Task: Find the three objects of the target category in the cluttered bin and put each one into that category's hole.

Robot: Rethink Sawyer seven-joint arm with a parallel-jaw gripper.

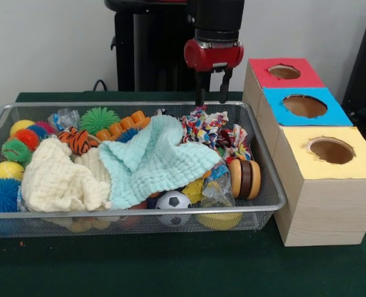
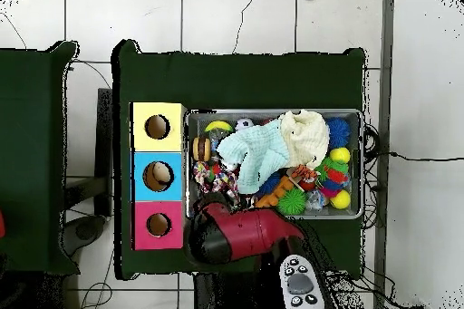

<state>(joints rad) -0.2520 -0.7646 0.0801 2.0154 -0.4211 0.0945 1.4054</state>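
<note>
The silver wire-mesh bin (image 1: 274,197) sits on the green table and also shows in the overhead view (image 2: 362,168). It holds a mint cloth (image 1: 151,162), a cream cloth (image 1: 56,178), a colourful rope toy (image 1: 209,130), a toy burger, a soccer ball (image 1: 173,203), a tiger-striped toy (image 1: 78,141), spiky balls and yellow balls. My gripper (image 1: 211,98) hangs open and empty above the bin's far edge, just over the rope toy. In the overhead view the red arm (image 2: 237,235) covers the gripper.
Three wooden boxes stand beside the bin, each with a round hole: red top (image 1: 284,72), blue top (image 1: 304,106), yellow top (image 1: 331,150). They show in the overhead view at the bin's left (image 2: 158,188). A grey button panel is part of the robot's arm.
</note>
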